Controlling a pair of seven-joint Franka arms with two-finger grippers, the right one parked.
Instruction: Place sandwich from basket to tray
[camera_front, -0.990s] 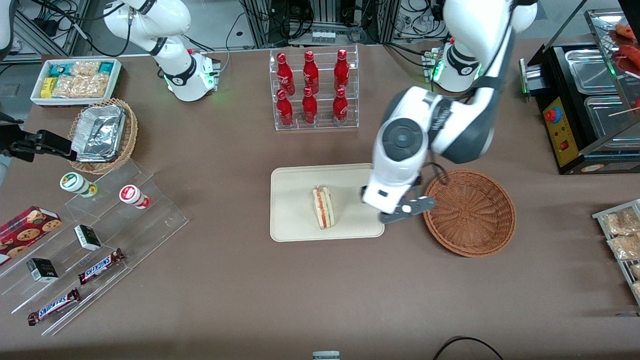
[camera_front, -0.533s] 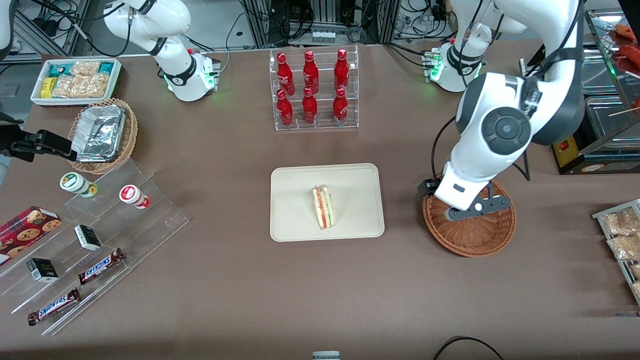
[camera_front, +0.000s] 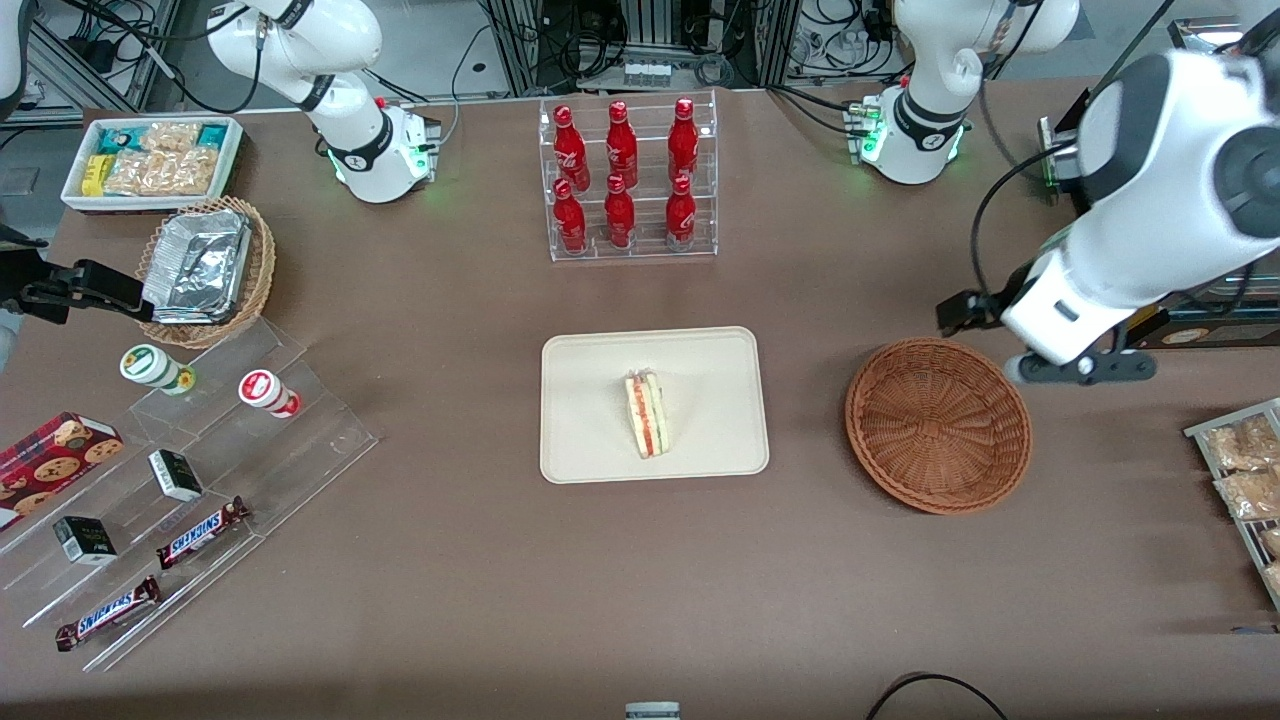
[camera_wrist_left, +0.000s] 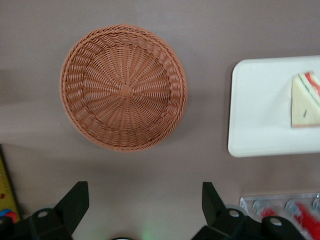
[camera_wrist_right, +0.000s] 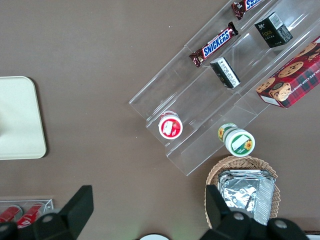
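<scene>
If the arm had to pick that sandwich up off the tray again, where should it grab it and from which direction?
Probably from straight above, pinching the two flat bread faces. The sandwich lies near the middle of the tray as a narrow wedge with its red and green filling edge facing up, so the bread faces form its long sides. The tray's low rim makes a sideways approach awkward. The gripper is open, near the empty basket.

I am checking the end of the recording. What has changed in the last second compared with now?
The gripper moved away from the tray, passed over the basket, and now hangs open above the table toward the working arm's end, holding nothing. The sandwich stayed on the tray, and the basket stayed empty in its place.
</scene>
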